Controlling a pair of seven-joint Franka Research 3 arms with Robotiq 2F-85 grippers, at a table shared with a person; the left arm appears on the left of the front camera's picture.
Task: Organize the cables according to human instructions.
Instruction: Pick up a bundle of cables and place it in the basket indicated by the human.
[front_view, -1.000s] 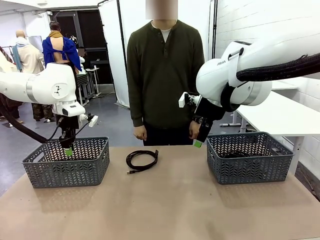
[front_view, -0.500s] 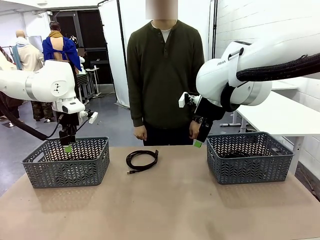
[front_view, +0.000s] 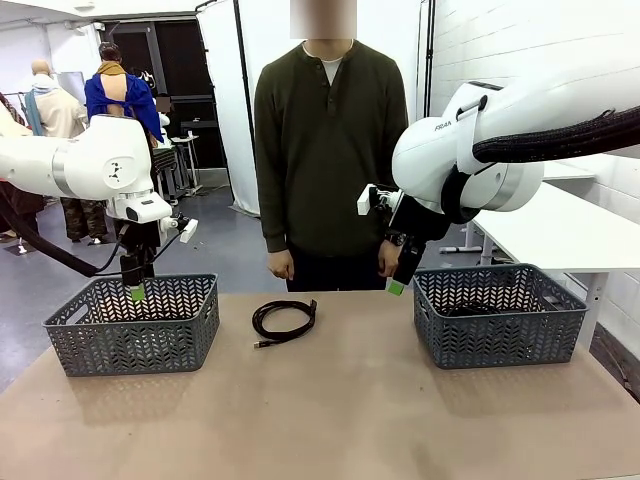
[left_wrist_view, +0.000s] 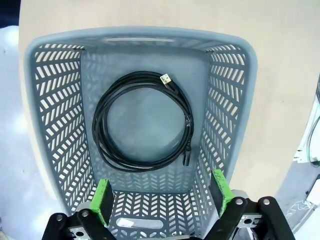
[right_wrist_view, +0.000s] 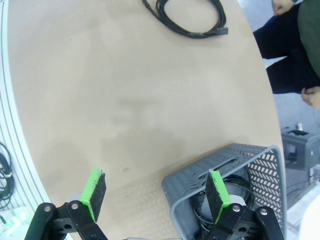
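One black coiled cable (front_view: 284, 320) lies on the table between the two baskets, also at the top of the right wrist view (right_wrist_view: 187, 17). Another cable (left_wrist_view: 142, 125) lies flat on the floor of the left grey basket (left_wrist_view: 227, 100). My left gripper (front_view: 135, 290) hangs open above that basket (front_view: 135, 340), its pads (left_wrist_view: 102, 200) wide apart with nothing between them. My right gripper (front_view: 397, 285) is open too, hovering beside the left wall of the right basket (front_view: 497, 330). Dark cable (right_wrist_view: 235, 186) shows inside that basket. The human (front_view: 330, 150) stands at the far edge.
The person's hands (front_view: 280, 265) hang at the sides, just behind the table's far edge. Bare tabletop (front_view: 320, 410) stretches in front of both baskets. A white table (front_view: 570, 230) stands to the right behind my right arm.
My left arm has lifted a little above the left basket. The right arm, the loose cable on the table and the person have stayed still.
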